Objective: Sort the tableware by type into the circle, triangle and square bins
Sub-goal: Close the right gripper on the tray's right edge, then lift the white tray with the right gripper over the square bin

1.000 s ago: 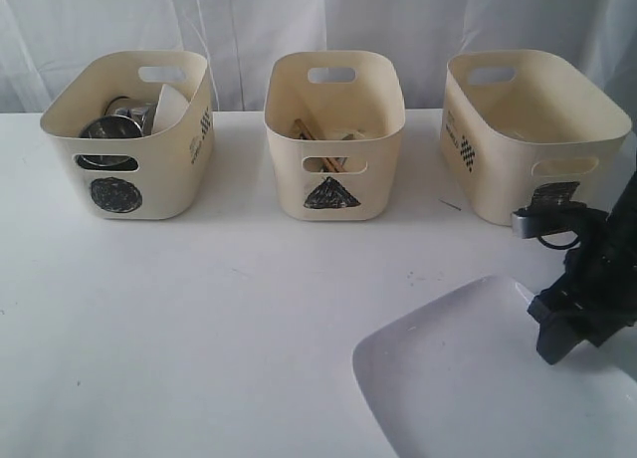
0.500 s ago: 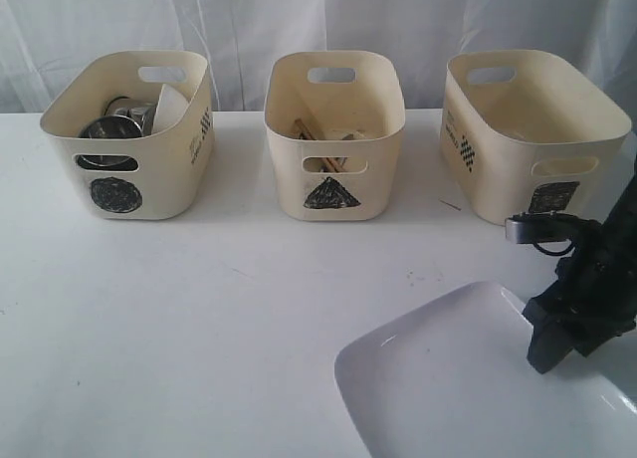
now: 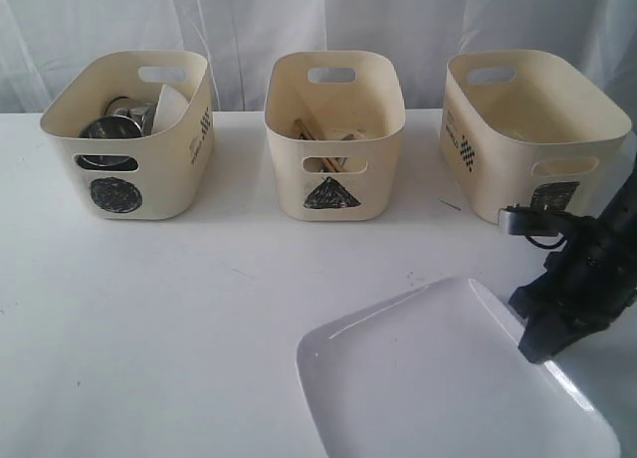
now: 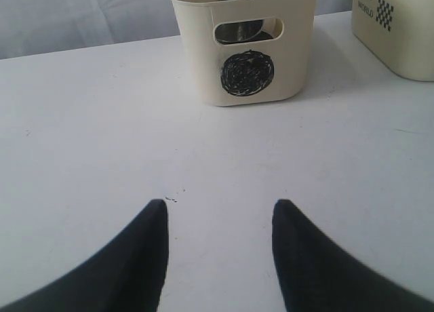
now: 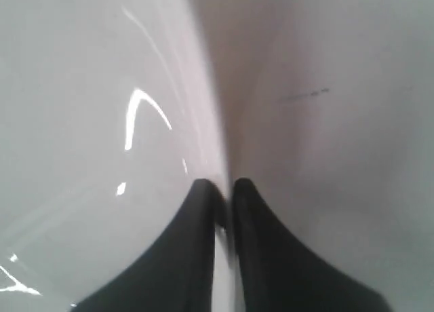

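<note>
Right end effector (image 5: 222,188) clamped on the plate (image 3: 428,378) at its right rim; plate at front-right of surface (image 3: 179,309), near the square bin (image 3: 528,129). Left end effector (image 4: 220,213) wide apart, empty, facing circle bin (image 4: 244,54).

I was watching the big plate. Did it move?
Yes. The plate slid left in the exterior view, further from the square bin.

signs | circle bin (image 3: 167,171), upper left: black scribbled circle (image 3: 115,195) | triangle bin (image 3: 289,164), upper centre: black triangle (image 3: 331,193) | square bin (image 3: 503,184), upper right: black square (image 3: 553,196), partly covered; side checkered patch (image 3: 468,155), small print unreadable
</note>
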Tool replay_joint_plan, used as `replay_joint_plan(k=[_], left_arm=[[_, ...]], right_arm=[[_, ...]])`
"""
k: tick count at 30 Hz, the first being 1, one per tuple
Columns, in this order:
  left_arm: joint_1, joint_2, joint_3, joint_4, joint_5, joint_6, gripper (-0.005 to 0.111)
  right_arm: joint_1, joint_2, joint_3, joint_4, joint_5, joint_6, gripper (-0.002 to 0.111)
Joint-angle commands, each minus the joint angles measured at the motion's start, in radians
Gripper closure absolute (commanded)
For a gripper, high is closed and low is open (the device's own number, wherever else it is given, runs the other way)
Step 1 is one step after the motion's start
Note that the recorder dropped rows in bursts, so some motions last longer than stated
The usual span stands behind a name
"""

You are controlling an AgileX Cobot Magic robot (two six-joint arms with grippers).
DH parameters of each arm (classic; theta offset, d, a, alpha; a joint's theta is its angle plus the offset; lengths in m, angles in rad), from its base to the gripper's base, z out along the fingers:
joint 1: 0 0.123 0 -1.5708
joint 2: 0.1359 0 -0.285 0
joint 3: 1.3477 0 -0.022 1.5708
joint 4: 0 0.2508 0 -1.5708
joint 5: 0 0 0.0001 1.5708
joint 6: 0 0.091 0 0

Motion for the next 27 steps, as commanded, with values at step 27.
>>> replay_joint_plan(k=[27], left_arm=[[0.002,-0.005,0.003,-0.008,-0.005,-0.006,0.054]], right_arm=[[-0.002,-0.472,0.000,0.020,-0.050,0.093,0.108]])
